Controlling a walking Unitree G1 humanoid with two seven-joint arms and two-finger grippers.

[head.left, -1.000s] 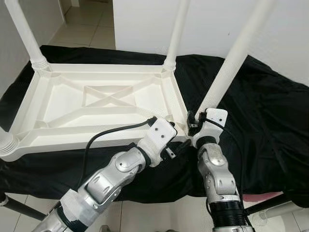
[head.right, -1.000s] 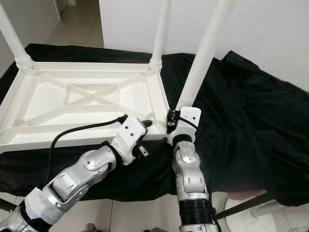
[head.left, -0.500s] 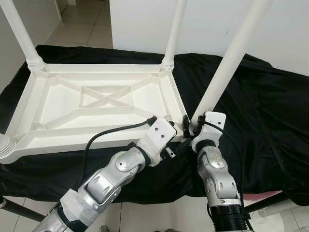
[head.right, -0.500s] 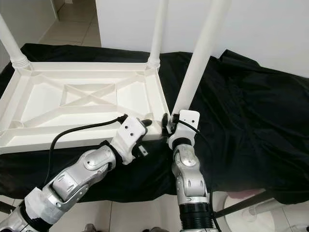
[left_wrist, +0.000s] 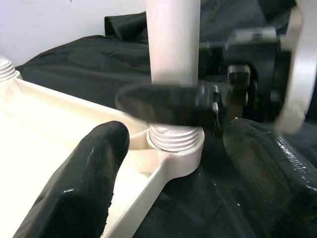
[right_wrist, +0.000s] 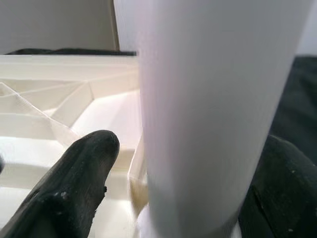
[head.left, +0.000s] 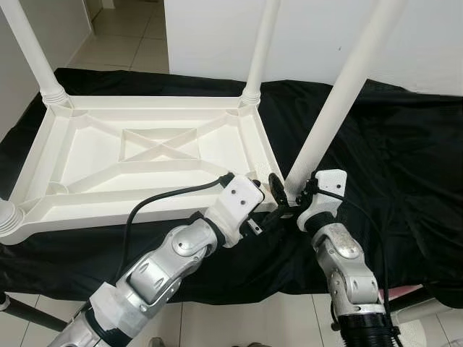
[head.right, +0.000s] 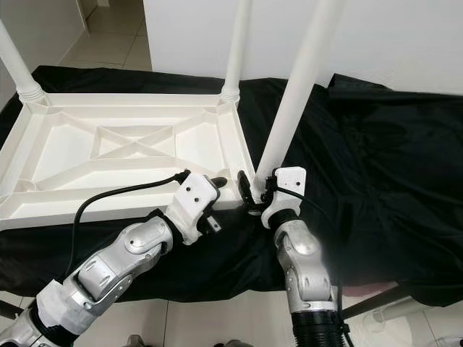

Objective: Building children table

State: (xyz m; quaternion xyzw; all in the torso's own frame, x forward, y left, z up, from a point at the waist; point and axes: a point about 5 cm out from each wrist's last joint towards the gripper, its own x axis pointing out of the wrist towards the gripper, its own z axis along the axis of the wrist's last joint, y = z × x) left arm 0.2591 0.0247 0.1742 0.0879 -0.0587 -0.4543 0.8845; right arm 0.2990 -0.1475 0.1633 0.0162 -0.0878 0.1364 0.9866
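— Cloth point(head.left: 405, 144), black, drapes the work surface beneath an upturned white plastic table point(head.left: 145, 155). What stands on it?

— Ribbed underside faces up. Legs rise from the far left corner point(head.left: 32, 50) and the far right corner point(head.left: 262, 47); a third point(head.left: 340, 101) stands tilted at the near right corner, its threaded foot in the socket point(left_wrist: 176, 141).

— Where are the robot's arms?

— Both silver arms meet at that near right corner. The right tool point(head.left: 288, 194) has its black fingers set on either side of the leg's base; the wrist camera shows one finger point(right_wrist: 74, 183) beside the white tube, the jaws spread around it.

— The other one?

— The left tool point(left_wrist: 168, 168) sits at the table's near edge just beside the socket, fingers apart, one point(left_wrist: 84, 178) over the rim, holding nothing.
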